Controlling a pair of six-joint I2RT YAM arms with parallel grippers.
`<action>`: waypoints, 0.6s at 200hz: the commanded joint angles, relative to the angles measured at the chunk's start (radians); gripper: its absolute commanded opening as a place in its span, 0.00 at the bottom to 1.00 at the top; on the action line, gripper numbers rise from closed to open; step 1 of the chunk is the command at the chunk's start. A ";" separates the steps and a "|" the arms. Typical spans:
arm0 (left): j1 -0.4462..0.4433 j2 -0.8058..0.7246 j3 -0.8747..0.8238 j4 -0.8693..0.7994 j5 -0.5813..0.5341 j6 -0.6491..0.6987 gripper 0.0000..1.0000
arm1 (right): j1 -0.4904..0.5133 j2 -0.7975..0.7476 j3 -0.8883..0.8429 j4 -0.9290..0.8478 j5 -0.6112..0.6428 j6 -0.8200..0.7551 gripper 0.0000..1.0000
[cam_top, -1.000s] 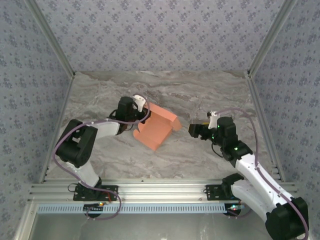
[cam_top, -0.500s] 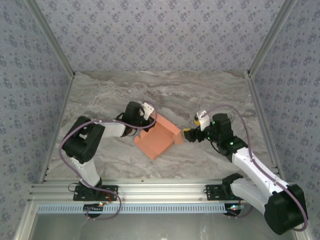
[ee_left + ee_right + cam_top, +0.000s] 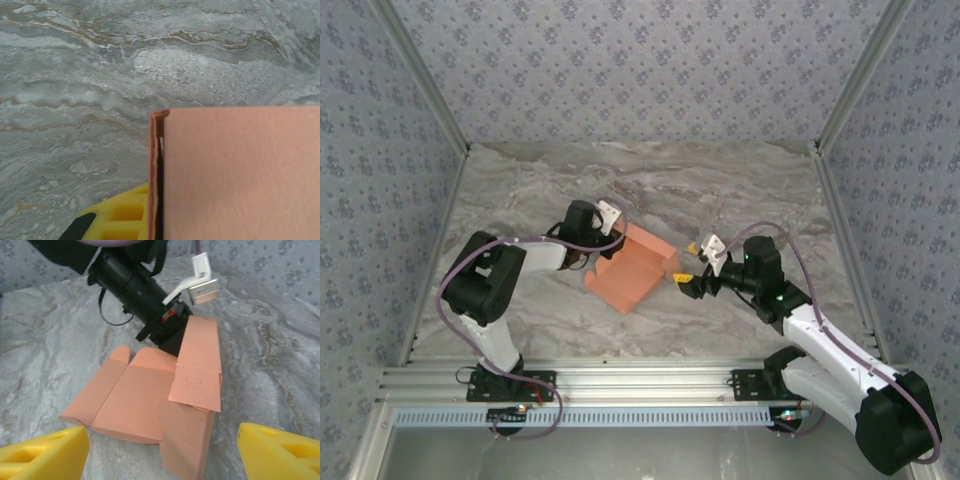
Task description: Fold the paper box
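Centre frame on table [image 3: 520, 190]: paper box [image 3: 633, 272], your left claw [image 3: 604, 247] pinching its upper-left flap. Your right claw [image 3: 684, 279] spread wide, just beside box's right end; box lies left of that claw, nearest for folding

Table [image 3: 740, 190] with a grey, tan-veined marble pattern fills the centre of the frame. Walls [image 3: 640, 60] papered in a blue-grey floral print enclose it at top, left and right. Aluminium posts [image 3: 423, 80] mark the upper corners, and a slotted aluminium rail [image 3: 640, 382] spans the bottom edge.
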 commanded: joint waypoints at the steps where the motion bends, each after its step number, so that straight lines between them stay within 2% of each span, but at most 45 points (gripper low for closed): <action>1: 0.021 0.007 0.015 -0.040 -0.049 -0.083 0.03 | -0.011 -0.002 0.001 0.055 0.170 0.099 0.83; 17: 0.027 -0.001 0.026 -0.066 -0.013 -0.145 0.03 | 0.008 0.019 0.010 0.010 0.201 0.056 0.91; 35: 0.024 -0.016 0.031 -0.097 0.015 -0.196 0.03 | 0.076 0.060 0.011 0.008 0.311 -0.018 0.92; 66: 0.021 -0.024 0.028 -0.159 -0.015 -0.301 0.03 | 0.216 0.190 0.040 0.160 0.602 -0.058 0.94; 84: 0.020 -0.033 0.013 -0.162 -0.030 -0.359 0.03 | 0.273 0.299 0.058 0.311 0.790 -0.063 0.95; 97: 0.012 -0.042 0.002 -0.159 -0.051 -0.369 0.03 | 0.276 0.361 0.066 0.398 0.827 -0.039 0.95; 120: -0.003 -0.056 0.002 -0.181 -0.095 -0.367 0.03 | 0.269 0.417 0.094 0.478 0.810 0.014 0.94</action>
